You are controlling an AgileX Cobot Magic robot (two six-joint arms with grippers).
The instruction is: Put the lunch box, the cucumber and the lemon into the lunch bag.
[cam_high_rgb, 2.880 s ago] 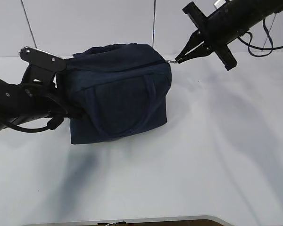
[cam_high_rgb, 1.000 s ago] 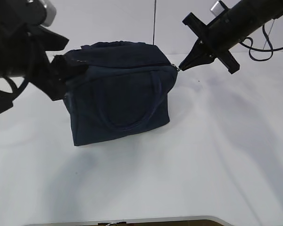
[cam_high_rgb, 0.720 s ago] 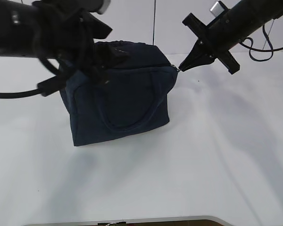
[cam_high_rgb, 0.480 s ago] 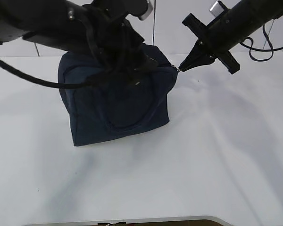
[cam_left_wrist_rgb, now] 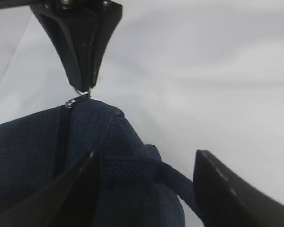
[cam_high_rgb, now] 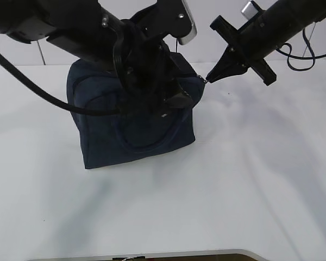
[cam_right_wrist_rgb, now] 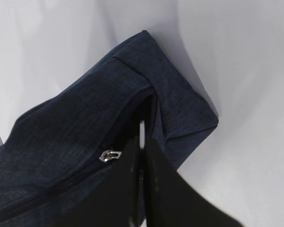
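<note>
The dark navy lunch bag (cam_high_rgb: 136, 130) stands on the white table (cam_high_rgb: 250, 179), its top zipper drawn shut. My right gripper (cam_high_rgb: 208, 78) is shut on the silver zipper ring (cam_left_wrist_rgb: 80, 93) at the bag's right end; the zipper slider (cam_right_wrist_rgb: 109, 155) shows beside its fingers. My left gripper (cam_high_rgb: 174, 98) hangs open over the bag's top right part. In the left wrist view a handle strap (cam_left_wrist_rgb: 146, 171) runs across the gap between its fingers, which stand apart. The lunch box, the cucumber and the lemon are out of view.
The left arm (cam_high_rgb: 70, 27) reaches across from the upper left over the bag. The right arm's cable (cam_high_rgb: 299, 54) loops at the back right. White table stretches in front and to the right, its front edge (cam_high_rgb: 206, 253) at the bottom.
My left arm has swung up from the bag's left side and across over its top to the right. The right gripper has stayed at the zipper ring.
</note>
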